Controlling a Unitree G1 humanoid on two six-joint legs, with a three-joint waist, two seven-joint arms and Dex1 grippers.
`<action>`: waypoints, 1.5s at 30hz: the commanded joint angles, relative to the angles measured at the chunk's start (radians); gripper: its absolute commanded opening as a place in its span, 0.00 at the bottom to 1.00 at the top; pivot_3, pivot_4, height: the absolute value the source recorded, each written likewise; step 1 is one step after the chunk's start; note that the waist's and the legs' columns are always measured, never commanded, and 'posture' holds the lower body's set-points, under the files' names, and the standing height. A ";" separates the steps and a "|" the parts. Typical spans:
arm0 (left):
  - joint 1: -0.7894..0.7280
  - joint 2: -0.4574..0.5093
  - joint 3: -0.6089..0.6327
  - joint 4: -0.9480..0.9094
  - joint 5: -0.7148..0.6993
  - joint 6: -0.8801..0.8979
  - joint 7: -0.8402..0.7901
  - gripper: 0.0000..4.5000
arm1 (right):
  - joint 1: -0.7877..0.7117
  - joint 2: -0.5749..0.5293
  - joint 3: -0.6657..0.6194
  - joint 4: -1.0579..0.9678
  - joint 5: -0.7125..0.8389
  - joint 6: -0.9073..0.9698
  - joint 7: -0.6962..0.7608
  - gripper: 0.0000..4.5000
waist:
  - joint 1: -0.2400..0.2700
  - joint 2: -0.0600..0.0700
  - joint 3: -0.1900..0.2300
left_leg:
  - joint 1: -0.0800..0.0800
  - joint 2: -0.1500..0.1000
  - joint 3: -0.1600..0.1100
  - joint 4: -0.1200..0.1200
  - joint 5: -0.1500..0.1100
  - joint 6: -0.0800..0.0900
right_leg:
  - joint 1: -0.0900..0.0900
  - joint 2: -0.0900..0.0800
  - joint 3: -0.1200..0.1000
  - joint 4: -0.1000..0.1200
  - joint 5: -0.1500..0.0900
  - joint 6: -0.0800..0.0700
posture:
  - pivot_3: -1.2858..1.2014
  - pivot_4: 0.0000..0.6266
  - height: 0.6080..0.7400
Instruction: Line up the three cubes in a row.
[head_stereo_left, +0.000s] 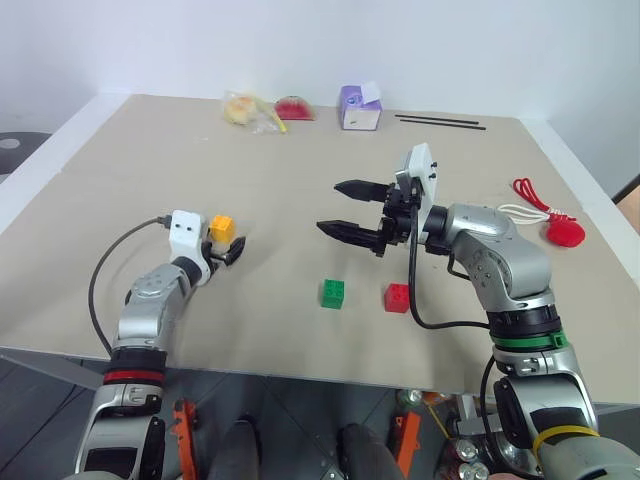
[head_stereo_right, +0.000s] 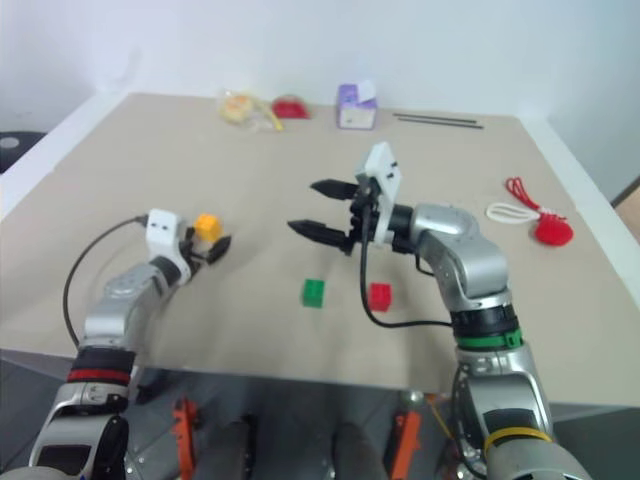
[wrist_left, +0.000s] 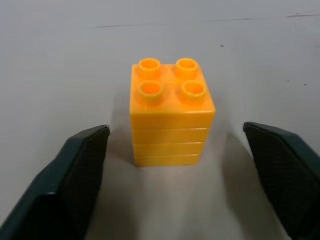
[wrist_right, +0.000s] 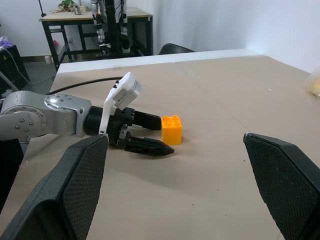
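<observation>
The orange-yellow cube (wrist_left: 170, 115) stands studs up on the tan table (head_stereo_left: 150, 160), at the left. My left gripper (wrist_left: 176, 131) is open and straddles it, one finger on each side with a gap to both pads. The green cube (head_stereo_left: 331, 293) and the red cube (head_stereo_left: 397, 298) sit side by side, a little apart, near the table's front edge at the middle. My right gripper (head_stereo_left: 333, 208) hovers open above and behind them, pointing left with nothing between its fingers. The right wrist view shows the left gripper (wrist_right: 155, 135) at the orange-yellow cube (wrist_right: 171, 129).
At the back edge lie a purple-and-white box (head_stereo_left: 359, 108), a yellowish item in clear wrap (head_stereo_left: 243, 108), a red item (head_stereo_left: 294, 108) and two thin black sticks (head_stereo_left: 440, 122). A red bulb with a red-white cord (head_stereo_left: 565, 232) lies at the right.
</observation>
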 joint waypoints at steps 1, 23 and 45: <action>-0.034 0.003 0.003 0.002 0.004 -0.029 0.011 0.66 | -0.003 -0.007 -0.024 -0.048 0.025 0.003 0.002 1.00 | 0.000 0.000 0.000 | 0.000 0.000 0.000 0.000 0.000 0.000 | 0.000 0.000 0.000 0.000 0.000 0.000 | 0.52 0.24 1.00; 0.060 0.211 -0.202 -0.208 -0.152 -0.006 -0.689 0.29 | 0.153 -0.283 -0.086 -0.120 0.127 -0.006 0.287 1.00 | -0.004 0.000 0.000 | 0.000 0.000 0.000 -0.001 -0.002 -0.003 | -0.001 -0.001 0.000 -0.001 -0.004 -0.002 | 0.52 0.24 1.00; -0.137 0.234 -0.311 0.181 -0.012 -0.318 -1.025 0.29 | 0.187 -0.327 -0.096 -0.170 0.155 0.013 0.285 1.00 | -0.002 0.000 0.000 | -0.001 0.000 0.001 0.000 -0.002 -0.002 | -0.001 -0.001 0.000 -0.001 -0.004 -0.002 | 0.52 0.24 1.00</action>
